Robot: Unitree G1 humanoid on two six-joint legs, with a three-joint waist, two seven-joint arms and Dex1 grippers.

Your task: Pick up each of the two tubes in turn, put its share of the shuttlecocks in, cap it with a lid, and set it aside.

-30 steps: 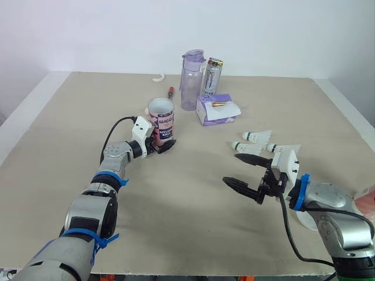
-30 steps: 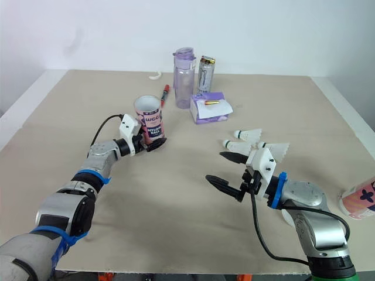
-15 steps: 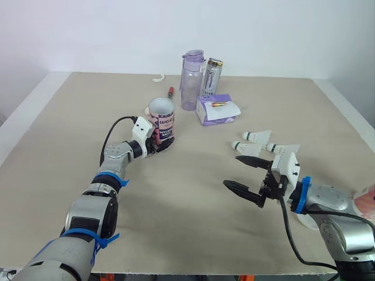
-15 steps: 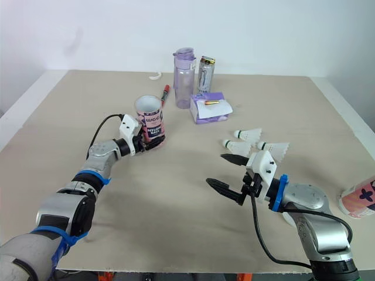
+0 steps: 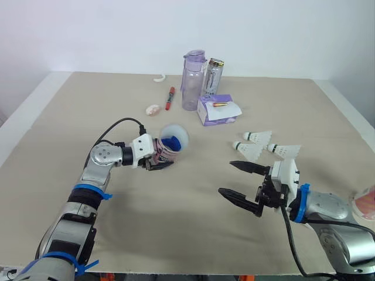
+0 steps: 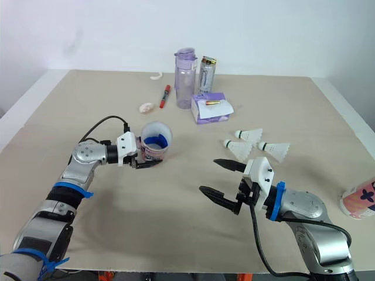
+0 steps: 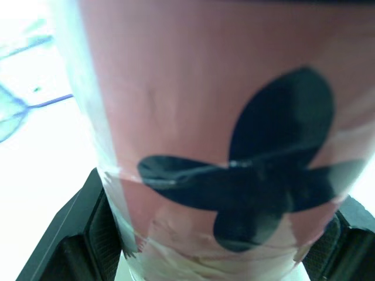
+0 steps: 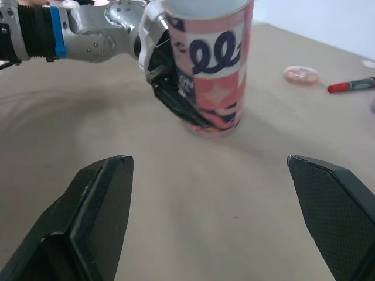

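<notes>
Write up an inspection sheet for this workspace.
Surface: beige table, flat.
Job's things: tube open and tilted; second tube at the right edge; three shuttlecocks lying loose.
Clutter: purple bottle, can, tissue pack, red marker at the back.
Grippers: left gripper shut on the tube; right gripper open, holding nothing.
Cables: black cable looping off each wrist.
Surroundings: white wall.

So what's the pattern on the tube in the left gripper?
The tube is pink with a black butterfly shape, clearest in the left wrist view.
</notes>
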